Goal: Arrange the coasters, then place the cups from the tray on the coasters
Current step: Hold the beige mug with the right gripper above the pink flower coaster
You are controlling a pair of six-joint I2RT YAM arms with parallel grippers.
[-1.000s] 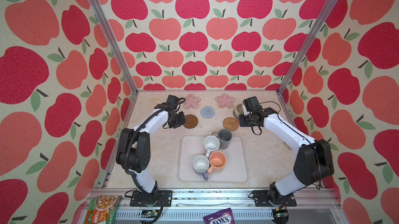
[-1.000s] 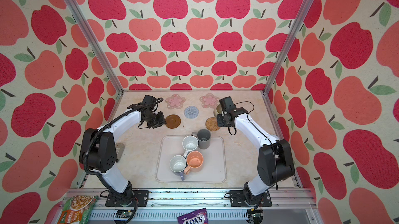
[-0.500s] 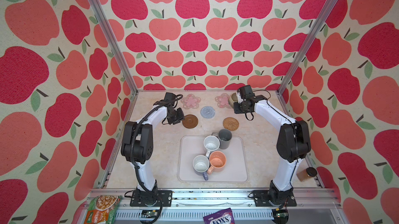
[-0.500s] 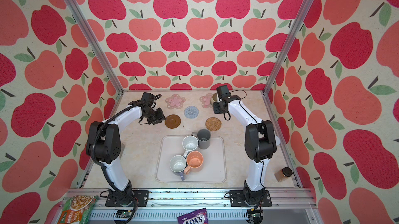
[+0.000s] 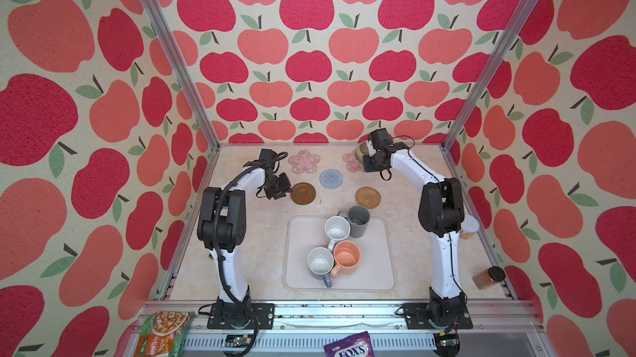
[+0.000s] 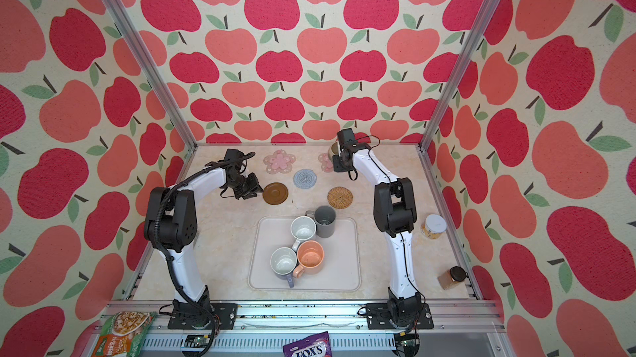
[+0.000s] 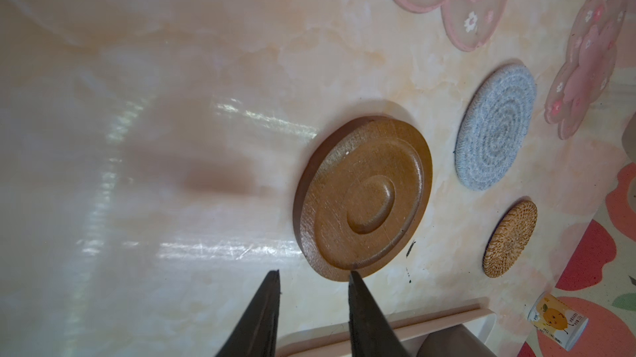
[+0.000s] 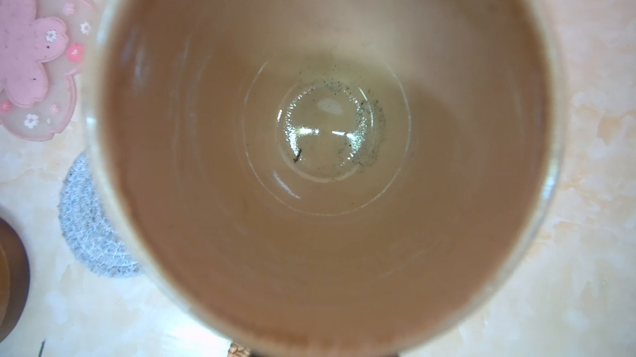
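Now: your right tool [image 5: 365, 156] clamped on beige-olive mug [image 5: 360, 150] at right pink flower coaster [image 5: 350, 163], back of table [image 5: 241, 252]. Your left tool [image 7: 311, 274] part open, empty, sat beside dark brown disc [image 7: 364, 197]. Four mugs [image 5: 346, 257] sat on tray [image 5: 377, 269].

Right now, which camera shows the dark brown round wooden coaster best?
The left wrist view: the dark brown round wooden coaster fills mid-frame, rings and centre dimple clear. Both top views show it small but whole; the right wrist view catches only its edge.
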